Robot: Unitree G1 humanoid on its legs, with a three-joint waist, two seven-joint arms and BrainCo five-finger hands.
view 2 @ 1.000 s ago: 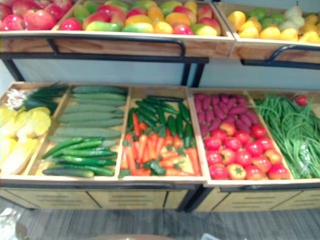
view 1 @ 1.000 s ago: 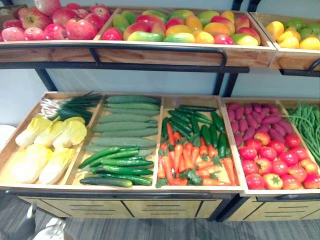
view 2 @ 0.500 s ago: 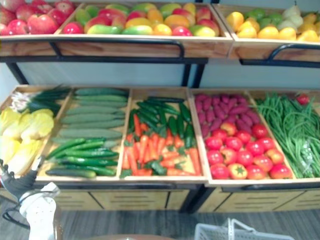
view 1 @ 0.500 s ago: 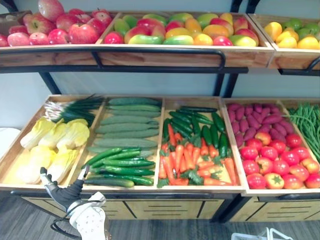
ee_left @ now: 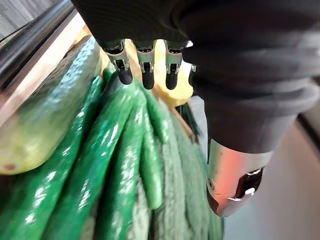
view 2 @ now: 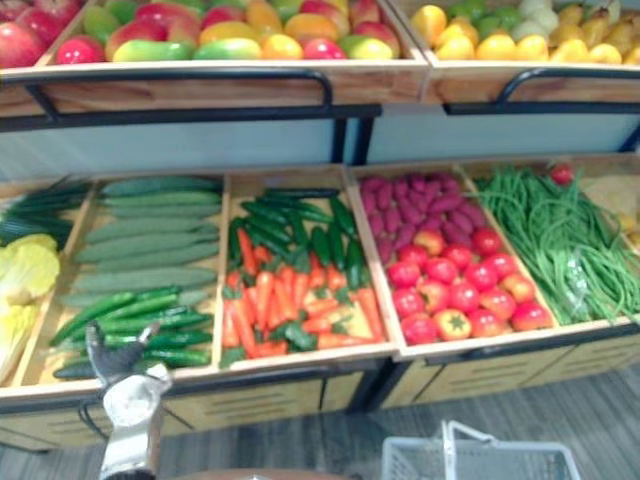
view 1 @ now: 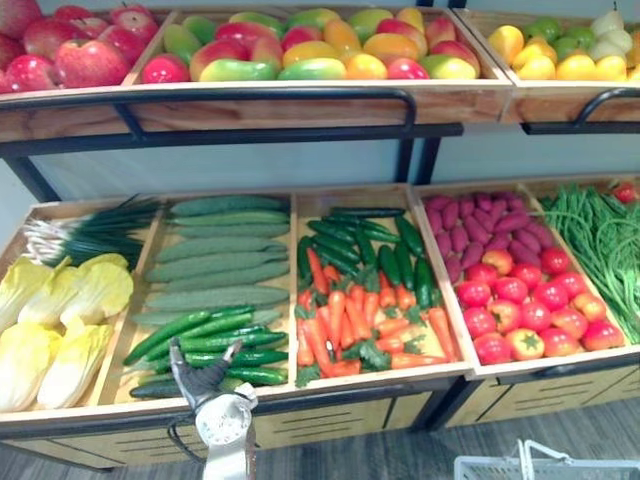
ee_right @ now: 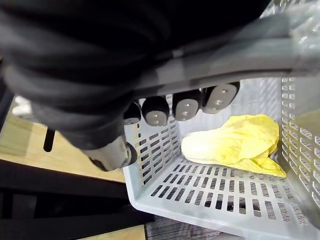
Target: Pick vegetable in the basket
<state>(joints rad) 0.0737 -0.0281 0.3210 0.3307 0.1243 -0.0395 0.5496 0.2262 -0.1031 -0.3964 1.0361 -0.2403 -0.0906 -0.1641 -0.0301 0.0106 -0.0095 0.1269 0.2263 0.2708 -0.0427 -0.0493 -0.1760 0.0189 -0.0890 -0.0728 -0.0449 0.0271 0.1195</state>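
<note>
Wooden produce stall (view 1: pixel 350 386), left robot hand (view 1: pixel 200 378) spread over cucumbers (view 1: pixel 215 335), right robot hand (ee_right: pixel 186 111) gripping basket (ee_right: pixel 220 192) handle.

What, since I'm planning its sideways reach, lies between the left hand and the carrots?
In the left eye view, glossy cucumbers and a wooden divider lie between the left hand and the carrots.

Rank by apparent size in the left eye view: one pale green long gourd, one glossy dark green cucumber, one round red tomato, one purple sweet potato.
1. pale green long gourd
2. glossy dark green cucumber
3. round red tomato and purple sweet potato: too alike to rank
</note>
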